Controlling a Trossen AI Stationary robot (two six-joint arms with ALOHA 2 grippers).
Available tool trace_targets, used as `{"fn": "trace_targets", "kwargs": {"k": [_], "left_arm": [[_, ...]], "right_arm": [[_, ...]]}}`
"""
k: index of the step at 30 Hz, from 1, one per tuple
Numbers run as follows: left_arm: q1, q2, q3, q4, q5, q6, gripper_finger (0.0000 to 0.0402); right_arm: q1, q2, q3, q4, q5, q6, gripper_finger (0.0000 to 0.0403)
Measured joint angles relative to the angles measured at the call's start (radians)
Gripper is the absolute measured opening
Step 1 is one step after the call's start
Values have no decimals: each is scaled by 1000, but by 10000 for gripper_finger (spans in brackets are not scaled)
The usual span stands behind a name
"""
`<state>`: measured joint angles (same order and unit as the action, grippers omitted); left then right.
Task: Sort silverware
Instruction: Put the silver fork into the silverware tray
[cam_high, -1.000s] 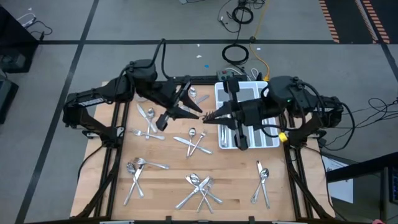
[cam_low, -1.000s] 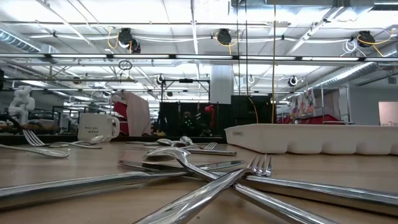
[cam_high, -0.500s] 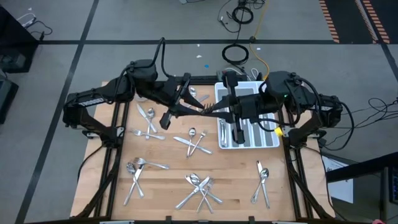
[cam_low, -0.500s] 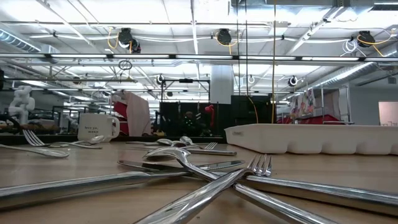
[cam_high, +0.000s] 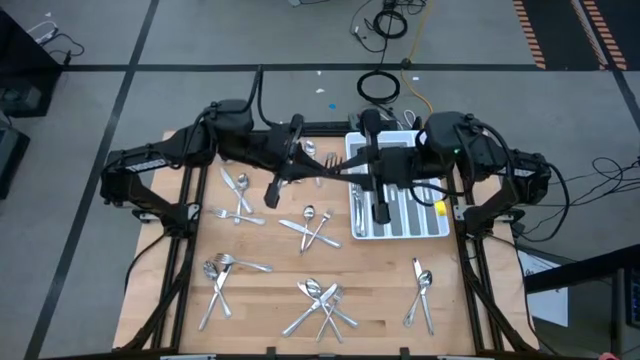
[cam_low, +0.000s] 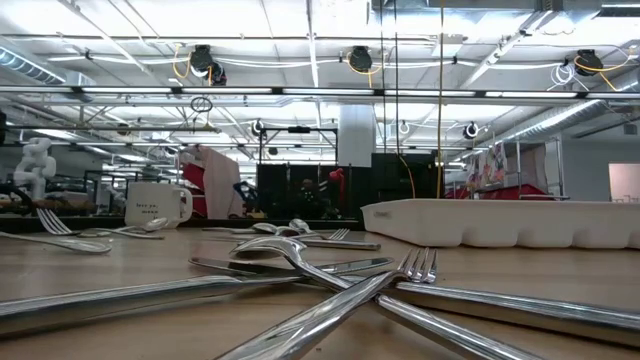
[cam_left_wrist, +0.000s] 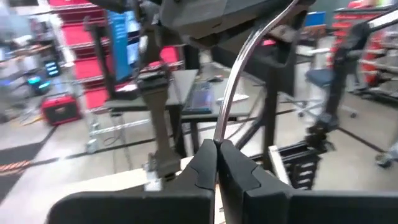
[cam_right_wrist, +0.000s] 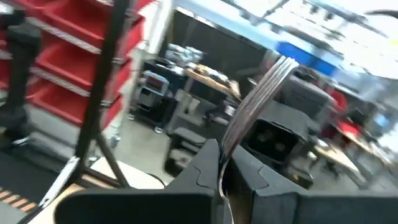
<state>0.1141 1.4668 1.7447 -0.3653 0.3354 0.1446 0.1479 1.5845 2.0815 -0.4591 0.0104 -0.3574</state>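
Grey floor with dark seam lines surrounds the wooden tabletop (cam_high: 260, 300), and in the low view a workshop with ceiling lights and red shelving lies beyond it. Both dark arms reach in from the far corners and meet above the far middle of the tabletop, raised clear of it.

A white divided tray (cam_high: 430, 228) sits at the far right, partly under the right arm, with some pieces lying in its compartments. A white mug (cam_low: 157, 204) stands at the far left edge in the low view.

The silverware (cam_high: 318, 300) lies scattered in loose groups: crossed pieces near the front middle, a fork and spoons at the front left, two pieces at the front right, more in the middle and far left.

The left end effector (cam_left_wrist: 217, 163) is closed, its fingers pinching the handle end of one piece, a fork (cam_left_wrist: 239, 74), which rises curved from between them. The right end effector (cam_right_wrist: 219, 163) is likewise closed on the same fork, whose tines show beyond its fingers in the right wrist view. In the high view that fork (cam_high: 327, 166) spans the short gap between the two end effectors, just beside the tray's left rim.
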Motion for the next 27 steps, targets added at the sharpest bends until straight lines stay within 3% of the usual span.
{"fn": "trace_targets", "kwargs": {"k": [10, 14, 18, 22, 27], "left_arm": [[-22, 2, 1, -114, -620, -29, 1], [-37, 4, 0, -157, -886, -42, 0], [-64, 43, 0, -209, -1218, -39, 0], [-82, 108, 0, -226, -1354, -25, 0], [-113, 234, 0, -259, -1519, 52, 0]], "right_arm": [[3, -53, -1, -106, 539, 85, 111], [7, -61, 2, -144, 591, 144, 145], [3, -54, 0, -161, 728, 349, 160], [-16, -56, 1, -197, 820, 608, 160], [-85, -56, 1, -314, 802, 914, 160]]}}
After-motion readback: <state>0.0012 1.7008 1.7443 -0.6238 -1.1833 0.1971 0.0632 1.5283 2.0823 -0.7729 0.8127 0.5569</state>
